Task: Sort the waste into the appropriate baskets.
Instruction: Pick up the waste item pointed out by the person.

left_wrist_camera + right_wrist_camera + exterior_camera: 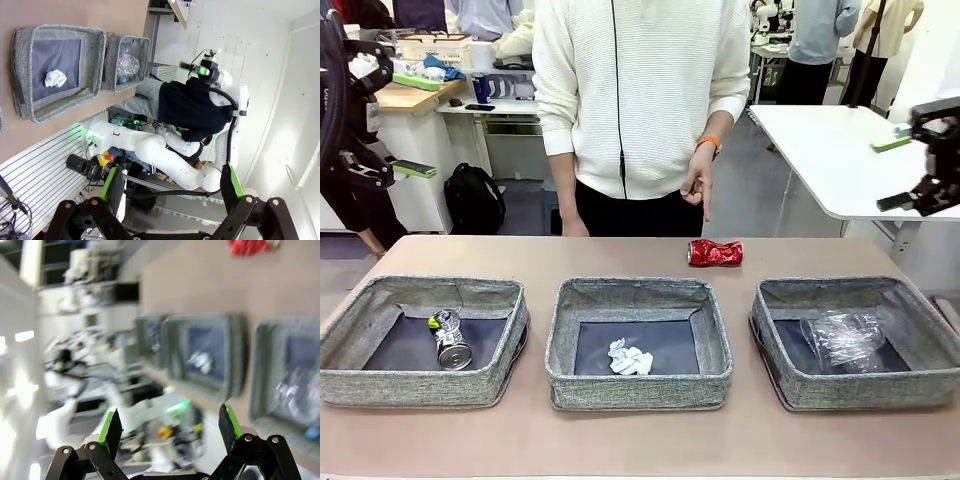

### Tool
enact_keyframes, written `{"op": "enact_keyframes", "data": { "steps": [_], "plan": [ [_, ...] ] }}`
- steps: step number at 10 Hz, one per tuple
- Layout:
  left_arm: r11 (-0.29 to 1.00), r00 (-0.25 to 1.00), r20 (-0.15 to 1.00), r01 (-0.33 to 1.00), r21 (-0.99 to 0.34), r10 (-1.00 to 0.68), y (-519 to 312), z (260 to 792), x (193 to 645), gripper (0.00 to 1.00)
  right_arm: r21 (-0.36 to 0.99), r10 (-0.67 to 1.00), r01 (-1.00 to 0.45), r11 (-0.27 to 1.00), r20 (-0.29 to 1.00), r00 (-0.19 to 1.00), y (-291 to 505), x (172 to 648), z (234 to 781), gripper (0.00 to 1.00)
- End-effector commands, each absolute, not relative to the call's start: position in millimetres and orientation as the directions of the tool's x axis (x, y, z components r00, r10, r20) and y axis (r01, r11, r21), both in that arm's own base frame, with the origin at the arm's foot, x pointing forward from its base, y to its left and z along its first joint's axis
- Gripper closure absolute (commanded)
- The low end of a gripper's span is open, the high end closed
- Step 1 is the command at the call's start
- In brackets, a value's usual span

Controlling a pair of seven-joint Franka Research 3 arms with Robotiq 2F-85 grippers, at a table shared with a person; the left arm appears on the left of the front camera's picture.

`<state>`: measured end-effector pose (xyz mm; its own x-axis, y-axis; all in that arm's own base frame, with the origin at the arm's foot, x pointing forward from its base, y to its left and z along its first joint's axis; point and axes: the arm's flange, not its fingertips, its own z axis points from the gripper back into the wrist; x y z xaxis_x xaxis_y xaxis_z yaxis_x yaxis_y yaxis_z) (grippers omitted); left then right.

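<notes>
Grippers: left gripper [170, 192] & right gripper [170, 427] both spread, nothing held, raised off bench [640, 445].
Red can [715, 252]: on bench nr far edge.
Baskets: silver can [450, 340] in left basket [420, 385], paper wad [628, 358] in mid basket [640, 385], plastic cup [842, 340] in right basket [860, 385].

Brown table [640, 445]: three grey baskets [639, 342] lined up along the near edge, and a crushed red can [715, 252] lying towards the far edge.

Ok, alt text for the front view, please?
Three grey baskets sit in a row on a brown table: the left basket holds a silver can, the middle basket a paper wad, the right basket clear plastic. A crushed red can lies behind them, before a standing person's hand.
</notes>
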<state>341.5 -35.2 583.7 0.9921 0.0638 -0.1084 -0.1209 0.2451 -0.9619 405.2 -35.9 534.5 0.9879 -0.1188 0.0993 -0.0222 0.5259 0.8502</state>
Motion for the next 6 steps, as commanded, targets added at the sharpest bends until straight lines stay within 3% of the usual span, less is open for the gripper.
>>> {"op": "enact_keyframes", "data": {
  "steps": [1,2,3,4,5,6],
  "plan": [
    [0.226,0.995,-0.085,-0.095,-0.970,0.053,-35.4,583.3,340.5,0.00,0.388,-0.111,-0.077,0.919,0.439,0.891,17.6,456.3,525.3,0.00],
    [0.226,0.995,-0.085,-0.095,-0.970,0.053,-35.4,583.3,340.5,0.00,0.196,-0.042,-0.122,0.973,0.671,0.740,43.0,476.8,519.9,0.00],
    [0.226,0.995,-0.085,-0.095,-0.970,0.053,-35.4,583.3,340.5,0.00,0.108,0.113,-0.295,0.949,0.759,0.642,60.0,486.4,514.6,0.00],
    [0.226,0.995,-0.085,-0.095,-0.970,0.053,-35.4,583.3,340.5,0.00,0.181,0.306,-0.557,0.810,0.680,0.666,77.2,483.2,507.4,0.00],
    [0.226,0.995,-0.085,-0.095,-0.970,0.053,-35.4,583.3,340.5,0.00,0.219,0.493,-0.692,0.688,0.558,0.667,84.6,481.8,500.3,0.00],
    [0.226,0.995,-0.085,-0.095,-0.970,0.053,-35.4,583.3,340.5,0.00,0.069,0.565,-0.676,0.733,0.491,0.663,90.1,484.2,493.3,0.00]
  ]
}}
